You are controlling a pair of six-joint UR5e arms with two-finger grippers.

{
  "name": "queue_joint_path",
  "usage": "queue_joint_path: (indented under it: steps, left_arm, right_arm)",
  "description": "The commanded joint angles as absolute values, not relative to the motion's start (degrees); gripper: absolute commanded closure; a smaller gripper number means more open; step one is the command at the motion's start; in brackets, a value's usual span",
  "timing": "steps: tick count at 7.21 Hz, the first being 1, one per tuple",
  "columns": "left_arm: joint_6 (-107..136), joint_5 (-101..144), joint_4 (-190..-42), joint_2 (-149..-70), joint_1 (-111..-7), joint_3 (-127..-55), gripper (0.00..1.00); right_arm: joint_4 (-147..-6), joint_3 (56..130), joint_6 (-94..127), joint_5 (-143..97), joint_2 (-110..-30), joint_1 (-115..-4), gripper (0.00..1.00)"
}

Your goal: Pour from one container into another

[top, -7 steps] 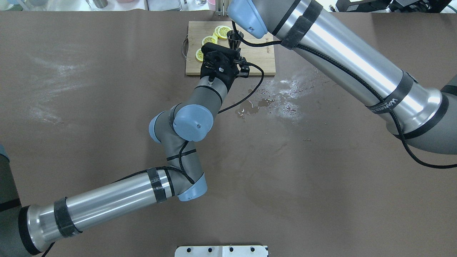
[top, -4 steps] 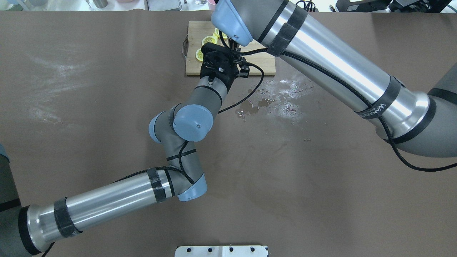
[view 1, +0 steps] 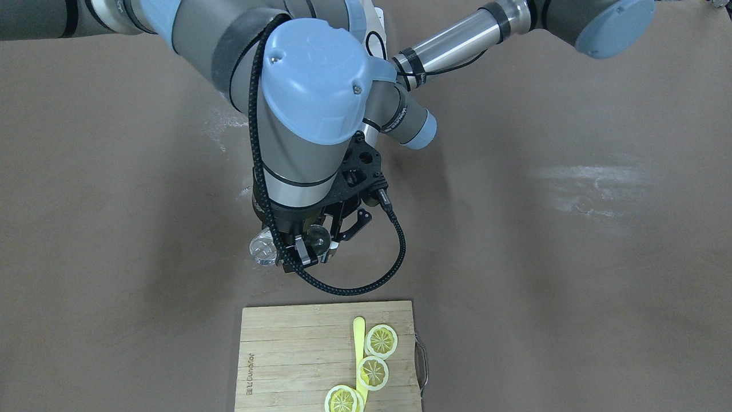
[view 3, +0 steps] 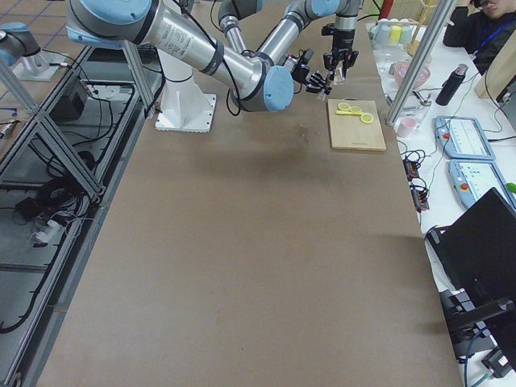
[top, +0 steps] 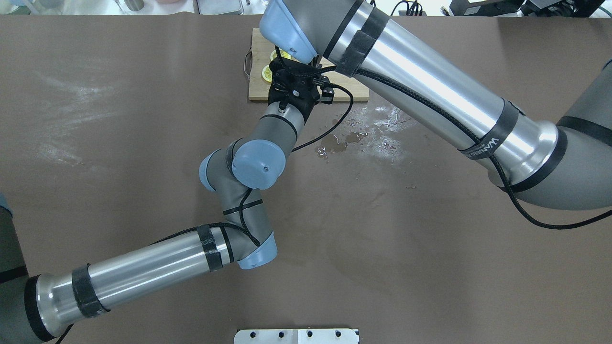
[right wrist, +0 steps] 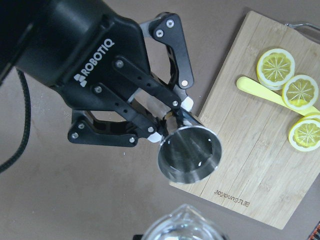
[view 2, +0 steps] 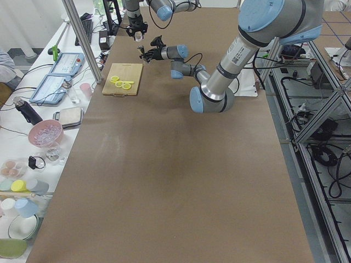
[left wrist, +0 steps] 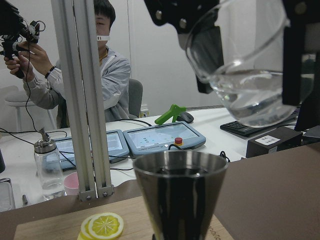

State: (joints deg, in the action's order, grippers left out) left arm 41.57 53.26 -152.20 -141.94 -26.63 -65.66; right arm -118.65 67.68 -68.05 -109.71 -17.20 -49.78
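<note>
Hands barely moved since prior frame: right hand (left wrist: 247, 45) clamped on glass cup (left wrist: 232, 65), water (left wrist: 245, 97) inside, just above jigger (right wrist: 190, 155) clamped upright in left hand (right wrist: 171, 120).

We see a table (top: 430, 267) covered in brown sheeting; a bamboo cutting board (view 1: 286, 355) with a metal handle lies flat on it, near the edge far from the robot. Just beside the board we find a small wet patch (top: 346, 141) among whitish smears (top: 387, 117); fainter streaks (top: 71, 95) mark the robot's left side.
</note>
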Motion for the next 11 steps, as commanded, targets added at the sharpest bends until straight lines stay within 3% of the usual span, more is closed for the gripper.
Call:
queue_joint_path:
  steps: [1,11]
  left_arm:
    - [41.57,53.26,-152.23,-141.94,-26.63,-65.65,1.0]
    - [41.57,53.26,-152.23,-141.94,-26.63,-65.74,1.0]
  right_arm:
    - [-120.14,66.1,-69.16,-105.14,-15.91,-47.65,1.0]
    - [-122.87,55.65,-75.58,-95.28,-9.32,-44.83,1.0]
